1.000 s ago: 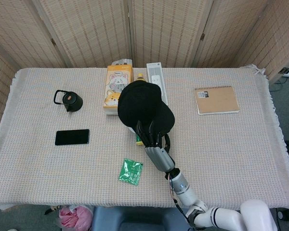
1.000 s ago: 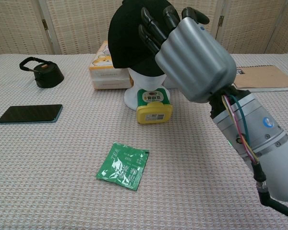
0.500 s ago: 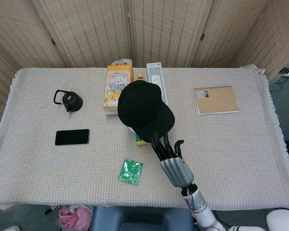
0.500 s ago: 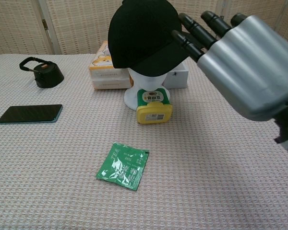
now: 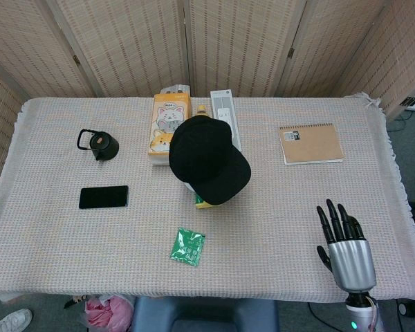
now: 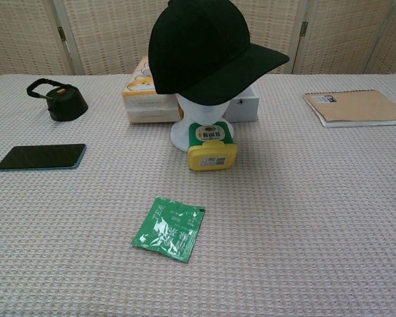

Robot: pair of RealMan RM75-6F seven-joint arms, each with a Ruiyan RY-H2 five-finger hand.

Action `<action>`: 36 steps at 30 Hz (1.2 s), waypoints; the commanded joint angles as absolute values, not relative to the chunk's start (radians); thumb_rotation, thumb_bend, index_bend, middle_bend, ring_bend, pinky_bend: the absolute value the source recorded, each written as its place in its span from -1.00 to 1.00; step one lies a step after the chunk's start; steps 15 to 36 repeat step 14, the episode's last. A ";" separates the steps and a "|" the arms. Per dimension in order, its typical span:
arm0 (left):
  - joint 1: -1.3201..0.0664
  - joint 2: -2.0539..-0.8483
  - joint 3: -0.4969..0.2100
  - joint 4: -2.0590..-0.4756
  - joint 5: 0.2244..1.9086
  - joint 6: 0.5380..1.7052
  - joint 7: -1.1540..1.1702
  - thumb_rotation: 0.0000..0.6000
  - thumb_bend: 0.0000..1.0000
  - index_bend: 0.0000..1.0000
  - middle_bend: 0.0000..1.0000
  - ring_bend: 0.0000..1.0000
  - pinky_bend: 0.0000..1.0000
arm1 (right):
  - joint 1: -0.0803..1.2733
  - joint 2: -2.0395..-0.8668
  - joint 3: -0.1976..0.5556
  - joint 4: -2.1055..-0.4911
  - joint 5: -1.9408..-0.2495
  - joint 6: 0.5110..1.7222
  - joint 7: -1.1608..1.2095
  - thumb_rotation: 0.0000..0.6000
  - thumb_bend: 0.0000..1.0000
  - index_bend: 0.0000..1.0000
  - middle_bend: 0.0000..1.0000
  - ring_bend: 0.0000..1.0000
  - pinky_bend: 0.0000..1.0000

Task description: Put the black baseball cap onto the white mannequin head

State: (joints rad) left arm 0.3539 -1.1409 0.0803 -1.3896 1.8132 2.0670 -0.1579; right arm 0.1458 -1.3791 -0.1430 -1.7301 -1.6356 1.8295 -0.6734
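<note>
Woven screens back a cloth-covered table (image 5: 373, 207). At frame centre the cap (image 6: 204, 49) sits on the mannequin head (image 6: 201, 109), brim slanting sideways; it might slip off. Lower right, the right hand (image 5: 346, 252) is released, empty.

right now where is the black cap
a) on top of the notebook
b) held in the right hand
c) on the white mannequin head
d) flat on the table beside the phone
c: the black cap sits on the white mannequin head, while the right hand is off near the table edge, holding nothing.
</note>
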 commanded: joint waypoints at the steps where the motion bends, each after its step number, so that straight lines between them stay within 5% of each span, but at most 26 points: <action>1: 0.353 -1.147 0.081 -1.393 1.813 2.058 -0.140 1.00 -0.86 -0.86 -0.89 -0.92 -0.73 | 0.019 -1.272 -0.166 -1.582 -1.587 1.921 -0.362 1.00 -0.76 -1.00 -1.00 -0.86 -0.47; 7: 0.342 -1.155 0.087 -1.396 1.833 2.038 -0.100 1.00 -0.86 -0.86 -0.89 -0.92 -0.73 | -0.019 -1.216 -0.162 -1.551 -1.561 1.878 -0.182 1.00 -0.74 -1.00 -1.00 -0.90 -0.53; 36: 0.333 -1.144 0.085 -1.407 1.823 2.022 -0.108 1.00 -0.86 -0.86 -0.89 -0.92 -0.73 | -0.034 -1.210 -0.135 -1.564 -1.570 1.840 -0.216 1.00 -0.70 -1.00 -1.00 -0.93 -0.58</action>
